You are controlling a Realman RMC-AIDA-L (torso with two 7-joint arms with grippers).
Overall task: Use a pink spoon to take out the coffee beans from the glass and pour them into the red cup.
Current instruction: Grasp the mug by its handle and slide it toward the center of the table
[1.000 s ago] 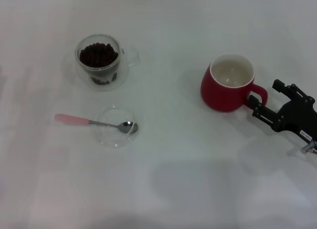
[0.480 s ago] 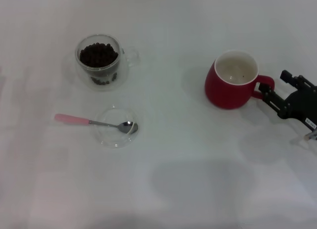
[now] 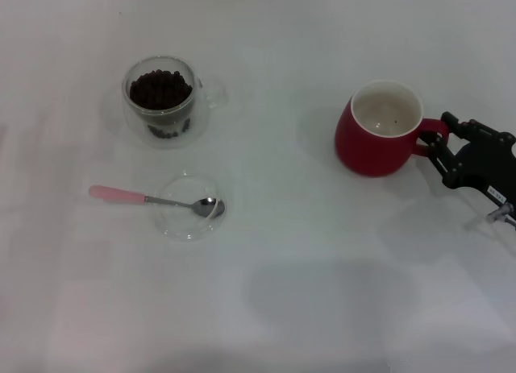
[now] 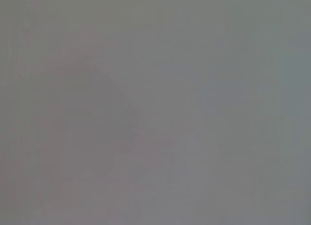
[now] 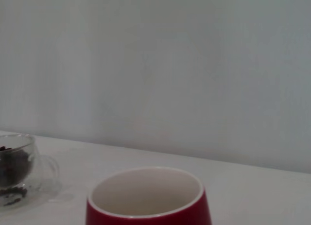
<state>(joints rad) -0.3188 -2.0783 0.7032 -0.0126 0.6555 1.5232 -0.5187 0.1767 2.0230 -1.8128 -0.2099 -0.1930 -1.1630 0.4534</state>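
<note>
The red cup (image 3: 375, 151) stands upright at the right, white inside, its handle pointing right. My right gripper (image 3: 439, 137) is open, with one finger on each side of the cup's handle. The glass (image 3: 161, 99) stands at the back left, filled with coffee beans (image 3: 160, 89). The pink spoon (image 3: 145, 198) lies in front of the glass, its metal bowl resting in a clear dish (image 3: 188, 208) and its pink handle pointing left. The right wrist view shows the red cup (image 5: 148, 213) close up and the glass (image 5: 17, 169) beyond it. My left gripper is out of view.
The white table (image 3: 306, 292) stretches open between the glass and the red cup and along the front. The left wrist view shows only a blank grey field.
My right gripper moved back until its fingers straddle the red cup's handle. The cup shifted slightly right and back. The glass, spoon and dish did not move.
</note>
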